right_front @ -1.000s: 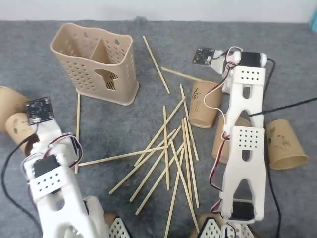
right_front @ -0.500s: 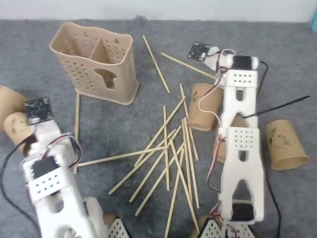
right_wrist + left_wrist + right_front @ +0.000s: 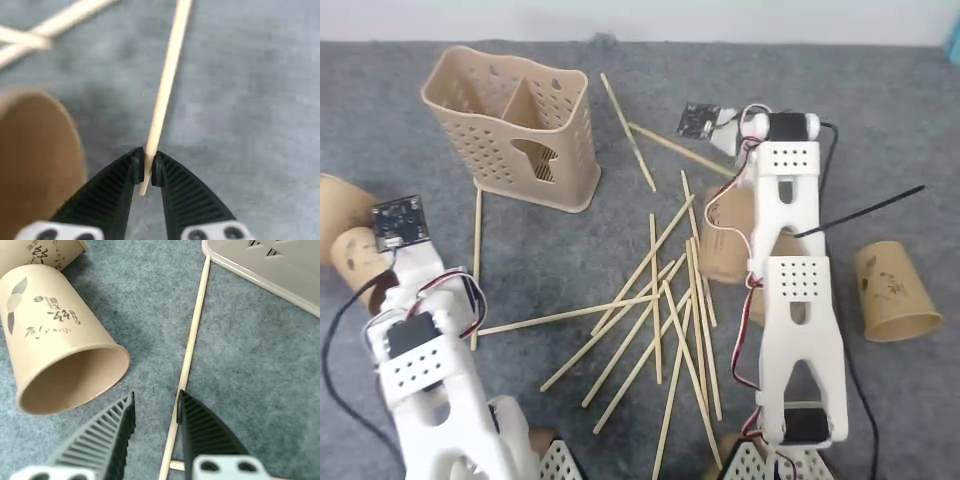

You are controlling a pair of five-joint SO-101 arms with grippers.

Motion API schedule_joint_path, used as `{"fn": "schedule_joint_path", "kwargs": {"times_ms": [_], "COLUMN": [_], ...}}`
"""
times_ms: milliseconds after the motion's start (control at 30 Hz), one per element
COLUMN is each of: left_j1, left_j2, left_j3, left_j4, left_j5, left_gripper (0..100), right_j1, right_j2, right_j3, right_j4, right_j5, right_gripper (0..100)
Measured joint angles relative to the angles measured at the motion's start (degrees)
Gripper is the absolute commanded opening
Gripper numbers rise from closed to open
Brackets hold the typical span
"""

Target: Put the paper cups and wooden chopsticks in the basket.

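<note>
the right gripper (image 3: 147, 162) was clamped on one end of a chopstick (image 3: 165, 85), its fingers pinched tight against the wood, low over the grey mat (image 3: 250, 100), with a brown cup (image 3: 35, 150) just beside it. from above, the held chopstick (image 3: 670, 145) ran out from that arm toward the basket (image 3: 490, 150), its far tip at or against a loose stick (image 3: 628, 132) lying on the mat, well short of the basket. the brown cup (image 3: 725, 240) lay on its side partly under the right arm, and an outer cup (image 3: 890, 290) lay on its side beyond that arm. the left gripper (image 3: 156, 395) hung with its jaws apart over the mat, one fingertip just beside a long stick (image 3: 192, 345) that ran up to the foot of the basket (image 3: 270, 270). a near cup (image 3: 55, 350) lay on its side by the other finger, mouth toward the gripper, with a back cup (image 3: 50, 252) touching it behind. the basket stood upright at the back left, and a pile (image 3: 660, 310) of crossed chopsticks lay on the mat between the two arms.
</note>
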Motion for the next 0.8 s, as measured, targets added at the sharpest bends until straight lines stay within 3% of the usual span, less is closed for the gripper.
{"fn": "schedule_joint_path", "kwargs": {"times_ms": [600, 800], "left_j1": [0.00, 0.00], "left_j2": [0.00, 0.00], "left_j3": [0.00, 0.00], "left_j4": [-0.18, -0.18], "left_j5": [0.00, 0.00], "left_gripper": [13, 13], "right_j1": [-5.71, -4.84], "right_j2": [-2.02, -8.35], "right_j3": [0.00, 0.00], "right_j4": [0.70, 0.70], "right_j5": [-5.63, -12.84], "right_gripper": [0.9, 0.8]}}
